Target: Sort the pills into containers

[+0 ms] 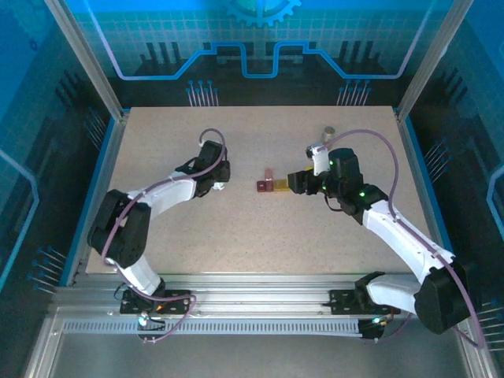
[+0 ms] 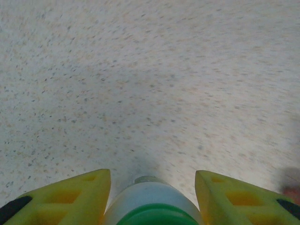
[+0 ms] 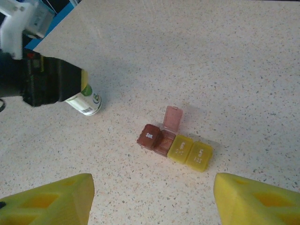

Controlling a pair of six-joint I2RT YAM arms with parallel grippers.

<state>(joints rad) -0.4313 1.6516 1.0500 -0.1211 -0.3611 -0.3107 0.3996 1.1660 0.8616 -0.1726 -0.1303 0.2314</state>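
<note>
The left gripper is clamped on the white, green-capped plastic bottle, just left of the speckled table's centre. The small dark red box and yellow box sit at the centre, below the right gripper, whose jaws stand apart and empty. The next move looks like letting go of the bottle.

We see a speckled worktop. Mid-table, dark red boxes and yellow boxes touch in a row. A white bottle lies left of them, and a small cylinder stands far back.
</note>
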